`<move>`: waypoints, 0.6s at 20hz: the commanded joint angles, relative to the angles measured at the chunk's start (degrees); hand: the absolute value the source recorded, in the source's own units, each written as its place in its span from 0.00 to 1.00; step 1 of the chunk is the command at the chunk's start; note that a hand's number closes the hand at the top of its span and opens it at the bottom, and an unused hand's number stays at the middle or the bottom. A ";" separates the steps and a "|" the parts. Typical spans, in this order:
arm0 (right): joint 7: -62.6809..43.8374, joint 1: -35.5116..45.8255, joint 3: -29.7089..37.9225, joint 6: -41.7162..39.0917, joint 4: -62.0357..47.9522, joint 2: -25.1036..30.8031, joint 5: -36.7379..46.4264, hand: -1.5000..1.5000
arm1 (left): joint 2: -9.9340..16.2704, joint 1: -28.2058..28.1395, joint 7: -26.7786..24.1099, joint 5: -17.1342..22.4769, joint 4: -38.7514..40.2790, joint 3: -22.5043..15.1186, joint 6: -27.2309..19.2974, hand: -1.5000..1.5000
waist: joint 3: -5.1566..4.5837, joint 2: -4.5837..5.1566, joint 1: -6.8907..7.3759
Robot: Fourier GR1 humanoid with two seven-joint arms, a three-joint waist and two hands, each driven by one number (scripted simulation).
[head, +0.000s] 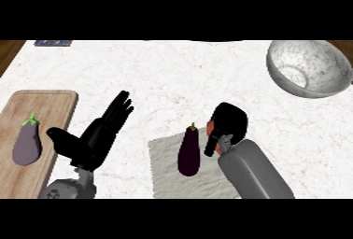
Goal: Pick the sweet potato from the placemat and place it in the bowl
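Note:
On the grey-white placemat (172,175) lies a dark purple eggplant (189,150). Just right of it my right hand (229,122) curls over an orange sweet potato (211,129), of which only small orange patches show beside the fingers. The marble-patterned bowl (309,67) stands at the far right, well away from that hand. My left hand (96,133) rests open left of the placemat, fingers pointing up, touching nothing.
A wooden cutting board (48,112) lies along the left edge with a pale purple eggplant (27,142) on it. A small dark object (53,43) sits at the far left of the marble counter.

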State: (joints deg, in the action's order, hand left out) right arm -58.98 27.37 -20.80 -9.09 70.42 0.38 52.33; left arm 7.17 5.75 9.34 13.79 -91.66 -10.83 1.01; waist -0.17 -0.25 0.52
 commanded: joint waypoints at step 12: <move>-6.18 25.28 8.67 2.34 -18.84 0.68 8.32 1.00 | -0.26 0.37 -4.95 -0.36 5.58 2.72 3.00 0.50 | 0.12 0.23 -0.18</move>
State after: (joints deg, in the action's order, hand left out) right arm -58.54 47.74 -12.72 -5.57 50.12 1.51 58.40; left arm 6.42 7.20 7.74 13.36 -88.24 -9.30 2.45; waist -0.02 0.12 0.65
